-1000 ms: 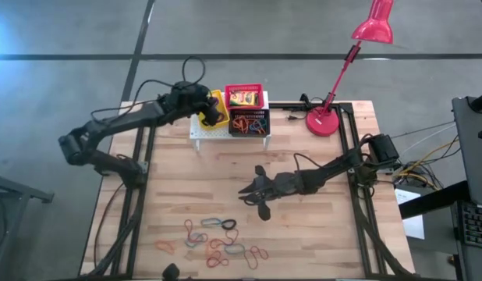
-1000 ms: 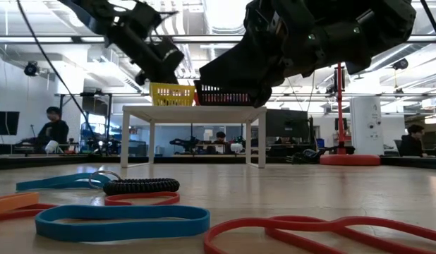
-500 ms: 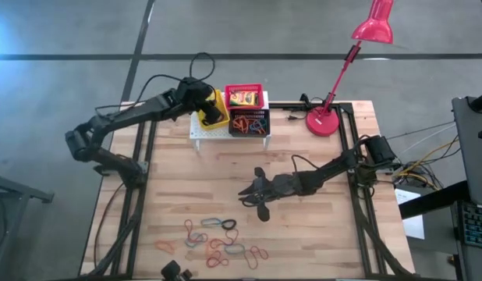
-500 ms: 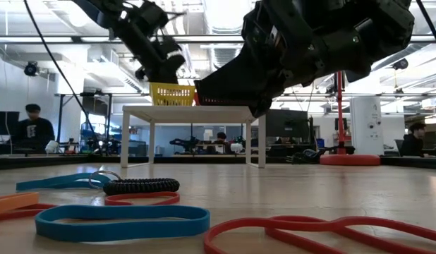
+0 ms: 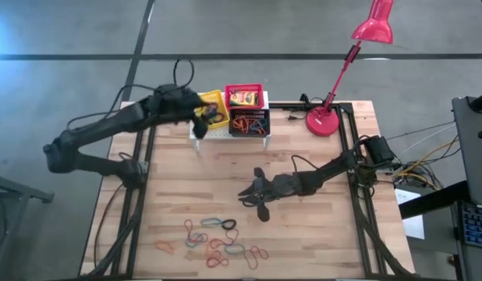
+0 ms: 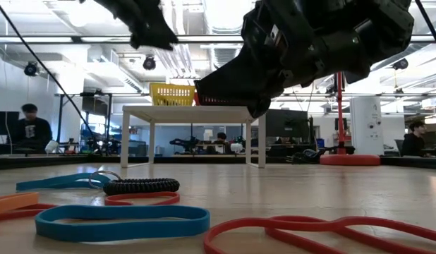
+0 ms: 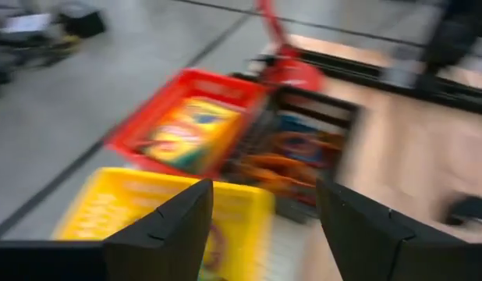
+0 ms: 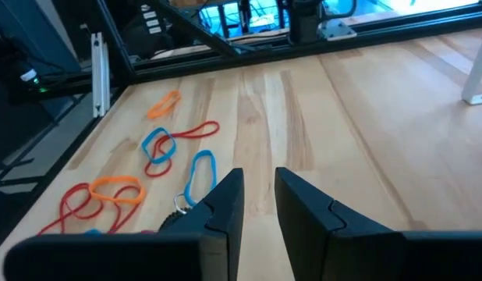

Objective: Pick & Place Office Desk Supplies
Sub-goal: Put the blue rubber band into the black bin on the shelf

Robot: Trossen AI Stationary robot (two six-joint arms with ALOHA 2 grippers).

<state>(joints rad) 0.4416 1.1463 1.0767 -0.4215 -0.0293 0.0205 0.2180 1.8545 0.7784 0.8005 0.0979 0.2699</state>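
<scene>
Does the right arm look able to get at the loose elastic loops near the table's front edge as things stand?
Probably yes. The right end effector hangs over bare table just behind the elastic loops, holding nothing, and nothing stands between them.

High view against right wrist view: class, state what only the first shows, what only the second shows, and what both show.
Only the high view shows the red desk lamp, the yellow basket, the red basket with its crayon box, the black basket, and the left gripper open above the yellow basket. Only the right wrist view shows the right gripper from behind its own fingers, with a narrow gap between them and nothing in it. Both show the wooden table and the scattered elastic loops, lying ahead of the right gripper.
</scene>
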